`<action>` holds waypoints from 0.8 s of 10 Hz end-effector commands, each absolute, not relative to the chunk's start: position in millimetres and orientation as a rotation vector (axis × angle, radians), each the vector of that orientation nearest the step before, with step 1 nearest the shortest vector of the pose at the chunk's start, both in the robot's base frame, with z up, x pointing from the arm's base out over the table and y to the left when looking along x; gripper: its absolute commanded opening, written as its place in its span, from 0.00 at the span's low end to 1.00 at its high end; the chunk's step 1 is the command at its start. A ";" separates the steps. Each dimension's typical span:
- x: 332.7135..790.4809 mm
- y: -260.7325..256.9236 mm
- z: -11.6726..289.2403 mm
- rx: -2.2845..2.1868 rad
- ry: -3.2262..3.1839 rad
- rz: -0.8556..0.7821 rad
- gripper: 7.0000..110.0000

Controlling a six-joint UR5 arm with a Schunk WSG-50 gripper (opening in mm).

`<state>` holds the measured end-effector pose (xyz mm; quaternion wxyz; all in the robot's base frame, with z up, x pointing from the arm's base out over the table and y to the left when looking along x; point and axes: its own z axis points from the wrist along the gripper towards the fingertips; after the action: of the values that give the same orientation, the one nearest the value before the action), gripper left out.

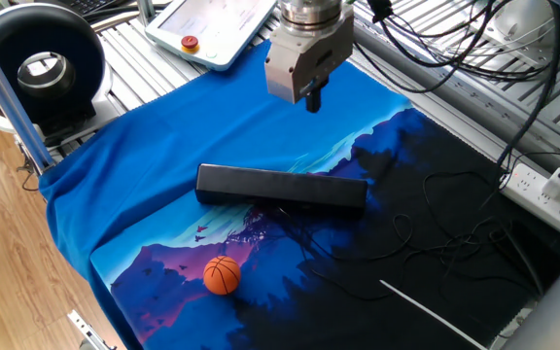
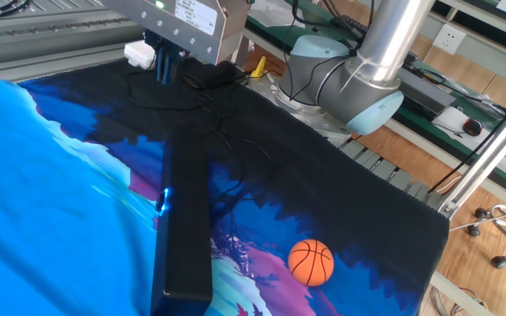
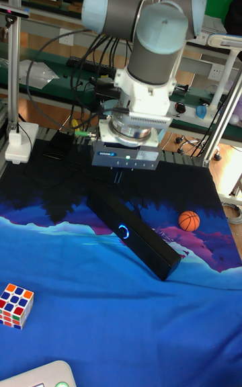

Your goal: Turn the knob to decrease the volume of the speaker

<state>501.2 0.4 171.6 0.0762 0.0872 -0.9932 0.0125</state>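
The speaker is a long black bar lying on the blue printed cloth; it also shows as speaker and speaker. Its knob is a round dial with a glowing blue ring on the long side face, and only a blue glow of the knob shows in the other fixed view. My gripper hangs in the air behind the speaker, well above the cloth and apart from the bar. The gripper has its fingers close together with nothing between them. In the tall view the gripper sits just above the bar's far end.
An orange ball lies on the cloth in front of the speaker. A black ring-shaped device and a teach pendant stand beyond the cloth. Thin cables trail over the dark part. A colour cube rests nearby.
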 end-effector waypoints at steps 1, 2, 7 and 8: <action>564.8 0.1 117.4 0.336 -3.021 0.064 0.00; 589.4 3.1 84.1 0.349 -3.054 0.061 0.00; 595.4 52.7 42.3 0.347 -3.030 -0.005 0.00; 578.0 61.0 47.3 0.348 -2.990 -0.026 0.00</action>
<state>588.3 33.9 57.4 0.0478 0.1157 -0.9921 0.0096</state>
